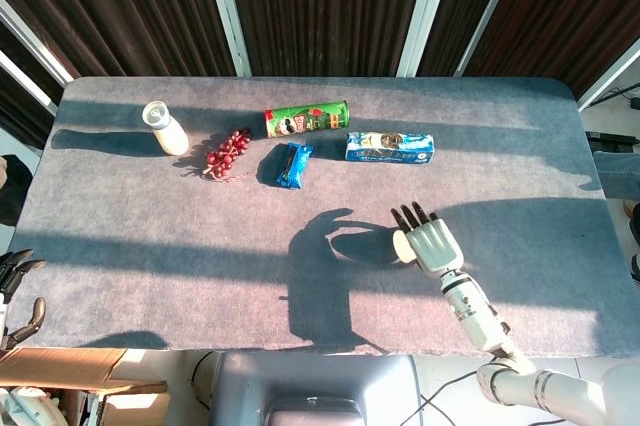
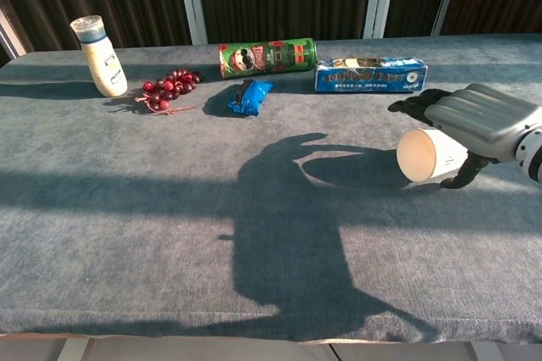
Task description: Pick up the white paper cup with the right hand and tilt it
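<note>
The white paper cup (image 2: 428, 155) lies tipped on its side on the table, its round end facing left, and shows as a pale patch (image 1: 402, 245) in the head view. My right hand (image 2: 478, 119) holds it from the side, at the right of the table near the front. The thumb curls at the near side of the cup, and the dark fingers (image 2: 415, 105) reach out past it (image 1: 412, 214). The cup's shadow falls on the cloth to its left. My left hand (image 1: 15, 291) hangs off the table's front left corner, fingers apart and holding nothing.
Along the back of the grey table (image 1: 150, 246) lie a white bottle (image 2: 100, 56), red grapes (image 2: 168, 87), a green chip can (image 2: 267, 57), a blue snack packet (image 2: 249, 96) and a blue biscuit box (image 2: 371, 74). The box is closest to my right hand.
</note>
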